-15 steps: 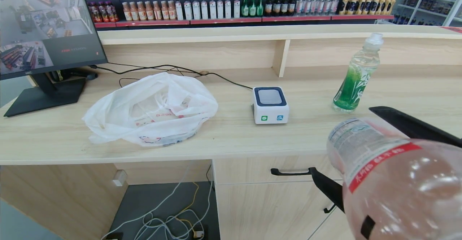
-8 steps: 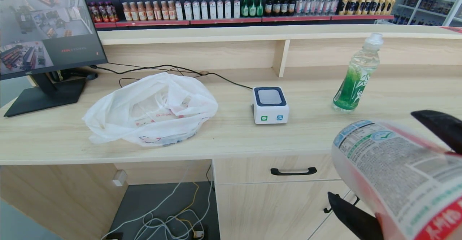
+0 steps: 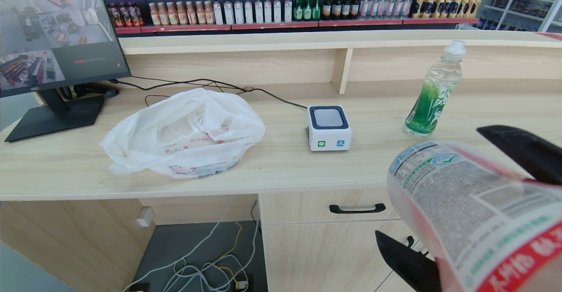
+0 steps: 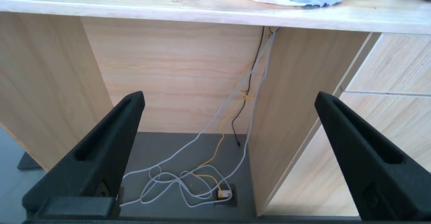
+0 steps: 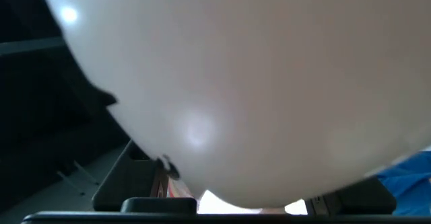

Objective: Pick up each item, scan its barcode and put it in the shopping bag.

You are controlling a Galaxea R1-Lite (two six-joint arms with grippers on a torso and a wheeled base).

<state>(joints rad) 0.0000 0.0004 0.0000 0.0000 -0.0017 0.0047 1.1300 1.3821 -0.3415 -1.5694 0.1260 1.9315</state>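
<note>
A pale wooden desk (image 3: 272,169) in a shop is seen, with stocked shelves (image 3: 290,22) behind; nearest, at the right, a pink bottle (image 3: 474,213) is gripped between the black fingers of the right end effector (image 3: 428,182), tilted, label upward, clear of the desk; the left end effector (image 4: 229,97) is held open and empty below the desk edge, facing cables (image 4: 195,177) on the floor; on the desk a white bag (image 3: 184,131) lies open at left; a scanner (image 3: 328,127) stands to its right, apart; a green bottle (image 3: 432,94) stands upright farther right; a monitor (image 3: 52,28) is set far left.
</note>
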